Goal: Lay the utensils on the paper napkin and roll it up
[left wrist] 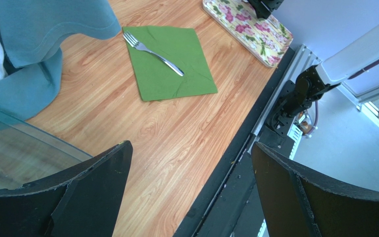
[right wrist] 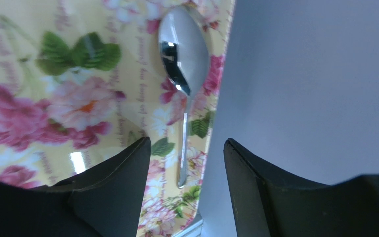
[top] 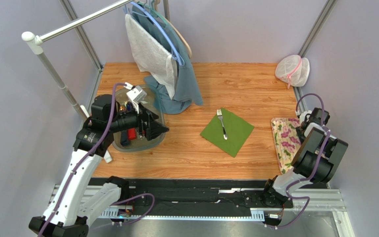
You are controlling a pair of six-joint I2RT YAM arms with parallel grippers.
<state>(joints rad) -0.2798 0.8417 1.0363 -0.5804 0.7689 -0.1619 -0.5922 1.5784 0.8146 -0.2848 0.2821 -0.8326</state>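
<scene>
The green paper napkin (top: 227, 131) lies flat on the wooden table right of centre, with a metal fork (top: 221, 123) lying on it. Both also show in the left wrist view: the napkin (left wrist: 172, 61) and the fork (left wrist: 153, 53). My left gripper (top: 161, 129) is open and empty, over the edge of the clear plastic tub (top: 153, 109). My right gripper (top: 302, 118) is open, hovering over the flowered tray (top: 285, 136). In the right wrist view a metal spoon (right wrist: 184, 74) lies on the tray (right wrist: 53, 74), its handle end between my open fingers.
A teal garment (top: 179, 79) and a white cloth (top: 149, 52) hang from a rail at the back, reaching the table beside the tub. A white mesh bag (top: 292, 70) sits at the back right corner. The tub holds several small items.
</scene>
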